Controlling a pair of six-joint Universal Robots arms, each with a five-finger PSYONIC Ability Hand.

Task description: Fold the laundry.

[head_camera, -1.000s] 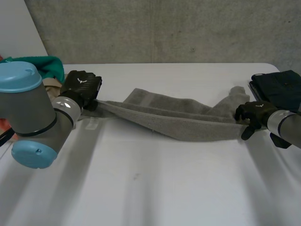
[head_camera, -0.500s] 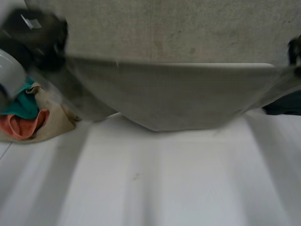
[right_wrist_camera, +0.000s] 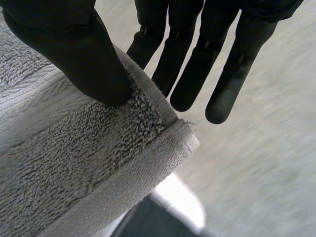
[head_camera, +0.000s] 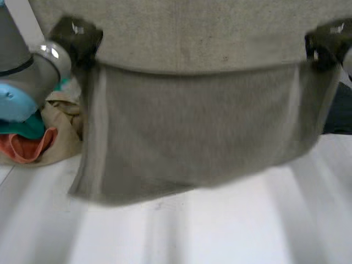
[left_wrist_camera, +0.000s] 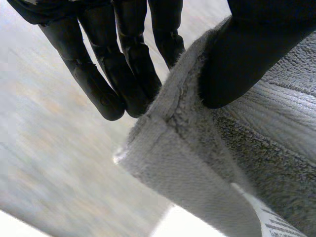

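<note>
Grey towel [head_camera: 192,126], corners in robot hands [head_camera: 77,36] [head_camera: 322,44]

The towel [head_camera: 192,126] is plain grey with a paler flat-woven band near each short end; its label [left_wrist_camera: 276,219] is white with dark print. The left hand [head_camera: 77,36] and right hand [head_camera: 322,44] are black. The tabletop [head_camera: 220,231] is white, the clothes pile [head_camera: 52,129] teal, orange and beige

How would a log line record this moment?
towel: held up, spread | left hand: pinching top corner | right hand: pinching other top corner | lower edge: hanging over table
</note>
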